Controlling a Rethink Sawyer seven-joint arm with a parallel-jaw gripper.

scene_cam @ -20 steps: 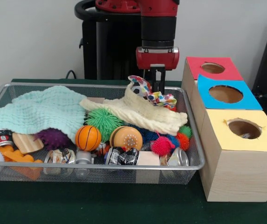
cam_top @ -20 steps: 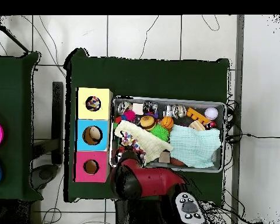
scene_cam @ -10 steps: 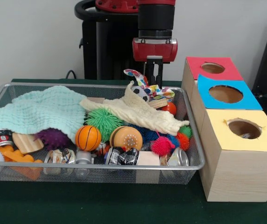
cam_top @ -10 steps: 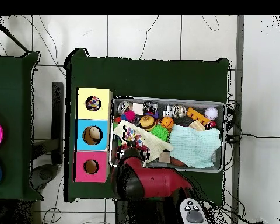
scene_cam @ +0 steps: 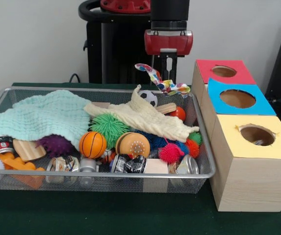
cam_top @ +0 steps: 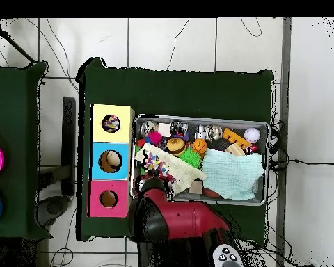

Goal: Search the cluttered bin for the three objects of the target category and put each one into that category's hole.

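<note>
While the red-and-black arm (scene_cam: 168, 19) has climbed over the past second, the wire bin (scene_cam: 3, 100) on the green bench (scene_cam: 101, 215) stays packed with balls, cans and two cloths. Beside it stand the three boxes with the red hole (scene_cam: 223, 71), blue hole (scene_cam: 237, 98) and yellow hole (scene_cam: 257, 134). Under the arm the jaws (scene_cam: 167, 73) are clamped on a spotted multicoloured cloth strip (scene_cam: 162, 84), now lifted clear of the cream cloth (scene_cam: 145, 117) it lay on at the bin's far edge, close to the corner nearest the boxes. It hangs free above the bin, near the red box; the pick looks secure, and the carry to a hole remains.
</note>
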